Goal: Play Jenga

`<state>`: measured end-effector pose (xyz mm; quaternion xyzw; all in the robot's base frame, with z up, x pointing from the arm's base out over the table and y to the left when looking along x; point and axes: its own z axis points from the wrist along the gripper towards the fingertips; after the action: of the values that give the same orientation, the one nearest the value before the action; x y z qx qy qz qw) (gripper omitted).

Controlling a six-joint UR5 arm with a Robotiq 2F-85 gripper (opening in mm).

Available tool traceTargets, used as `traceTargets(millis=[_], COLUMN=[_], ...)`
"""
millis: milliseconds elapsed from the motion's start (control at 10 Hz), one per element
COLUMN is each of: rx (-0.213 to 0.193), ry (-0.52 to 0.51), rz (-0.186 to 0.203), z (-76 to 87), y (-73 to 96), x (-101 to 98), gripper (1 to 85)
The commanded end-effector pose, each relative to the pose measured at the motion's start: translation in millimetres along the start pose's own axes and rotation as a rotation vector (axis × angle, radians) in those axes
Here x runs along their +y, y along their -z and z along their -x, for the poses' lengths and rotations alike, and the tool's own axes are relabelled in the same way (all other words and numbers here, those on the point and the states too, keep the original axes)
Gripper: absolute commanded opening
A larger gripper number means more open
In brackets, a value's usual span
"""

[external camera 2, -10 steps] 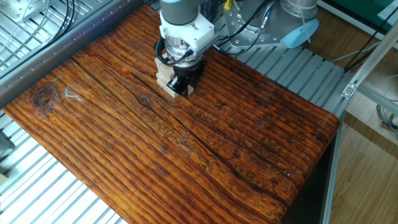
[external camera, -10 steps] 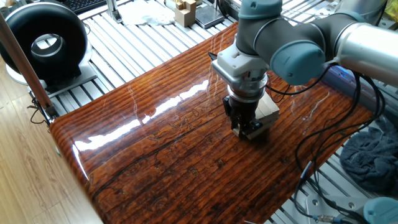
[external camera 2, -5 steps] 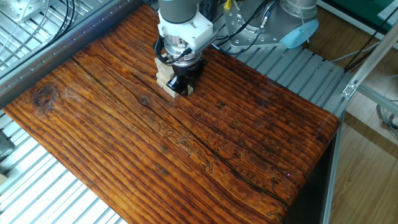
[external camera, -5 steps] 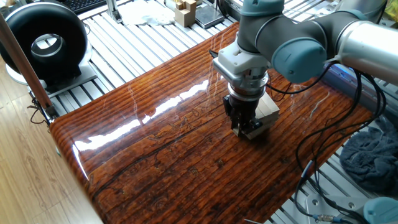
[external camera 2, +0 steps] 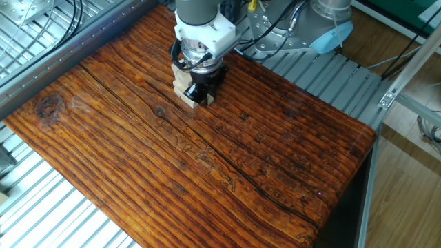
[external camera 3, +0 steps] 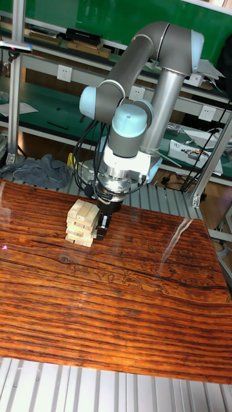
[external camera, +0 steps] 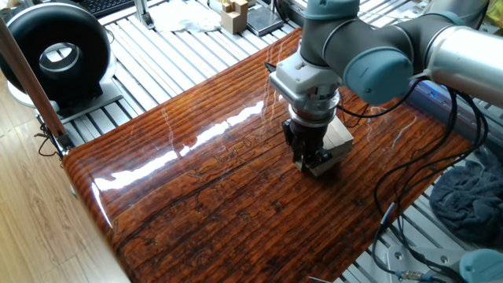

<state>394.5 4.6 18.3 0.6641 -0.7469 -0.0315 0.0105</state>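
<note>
A glossy, dark reddish wooden table [external camera 3: 116, 302] with heavy grain fills the foreground, resting on ribbed metal slats. Toward the table's far side stands the Jenga tower [external camera 3: 82, 223], a short stack of pale blocks. The black gripper [external camera 3: 104, 226] points down just beside the tower, low against its side; whether its fingers are apart or together cannot be told. Behind the table are a grey cloth [external camera 3: 40, 172], shelving and a green wall [external camera 3: 96, 16].

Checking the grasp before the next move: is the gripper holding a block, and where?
Cannot tell: the gripper sits low against the Jenga tower, its fingertips hidden.
</note>
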Motion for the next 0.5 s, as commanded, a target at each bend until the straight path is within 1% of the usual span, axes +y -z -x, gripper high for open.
traceTargets(millis=[0,400], rx=[-0.013,-0.016], ry=[-0.006,-0.017], rz=[-0.007,-0.016], z=[3.4,7.7], y=[0.5,-2.3], x=[-2.4,-3.5], gripper=[27.0,25.7])
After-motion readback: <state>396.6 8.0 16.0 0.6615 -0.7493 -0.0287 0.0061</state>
